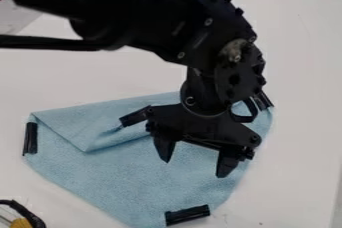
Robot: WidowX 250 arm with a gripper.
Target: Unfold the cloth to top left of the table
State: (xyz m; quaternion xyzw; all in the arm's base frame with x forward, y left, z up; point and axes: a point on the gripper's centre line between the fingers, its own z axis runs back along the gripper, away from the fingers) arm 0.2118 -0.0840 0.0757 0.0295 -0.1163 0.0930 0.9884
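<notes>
You have the worktop (87,79) running past the cloth (127,187) on every side, with its far edge beyond the cloth at the upper right and another edge off to the cloth's lower right. The gripper (195,156) hangs over the right half of the cloth, its fingers (226,164) wide apart and pointing down at it; you cannot tell from here whether the tips touch the fabric. Your cloth lies partly folded, its upper left part doubled over into a flap (83,131) that slants toward the cloth's middle. One dark strip (135,116) sits by the flap, just beside the gripper, and others sit at the cloth's left, bottom and right corners. The arm (160,27) covers part of the cloth's upper right from your view. Near the cloth's lower left, a yellow and black object (21,222) lies on the worktop.
</notes>
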